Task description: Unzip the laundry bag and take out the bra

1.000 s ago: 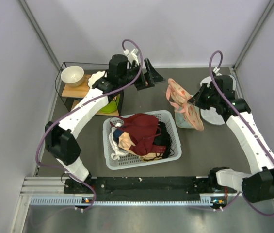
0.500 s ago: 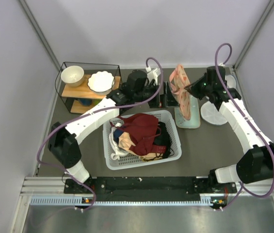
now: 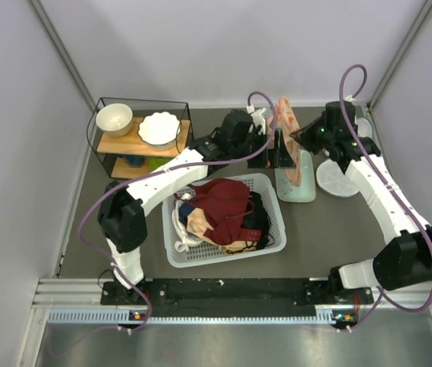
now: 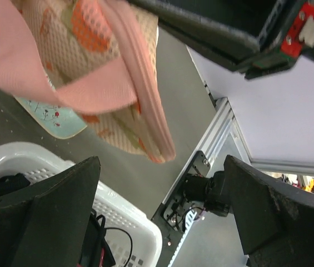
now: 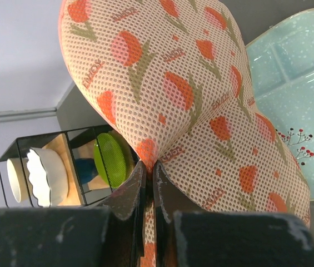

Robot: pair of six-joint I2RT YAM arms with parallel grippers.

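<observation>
- Shelf point(image 3: 120, 144) is seen at the far left; no part in the task is played by it.
- A basket point(image 3: 200, 256) of mixed clothes is set in the middle, near the arms' bases. A maroon garment point(image 3: 223, 202) lies on top, and no bright red bra is made out among the clothes.
- The left gripper point(image 3: 277, 150) is held just beside the bag with its jaws spread wide and nothing between them. In its wrist view the bag hangs above and ahead of the fingers point(image 4: 40, 222) and is not touched.
- The bag point(image 3: 286, 122) is held up off the table, hanging edge-on over the far end of the tray point(image 3: 296, 191).
- The bra is seen nowhere. It is judged to be inside the bag, in which no opening is seen.
- The right gripper point(image 3: 300, 139) is clamped on a pinch of the bag's mesh, with its jaws pressed together over the fabric.
- The step in hand is judged to be the offering of the bag for unzipping; nothing looks unzipped yet.
- Next, the bag has to be gripped by the left gripper and let go by the right. The zipper pull cannot be made out in any view, so a turn of the bag may be called for.
</observation>
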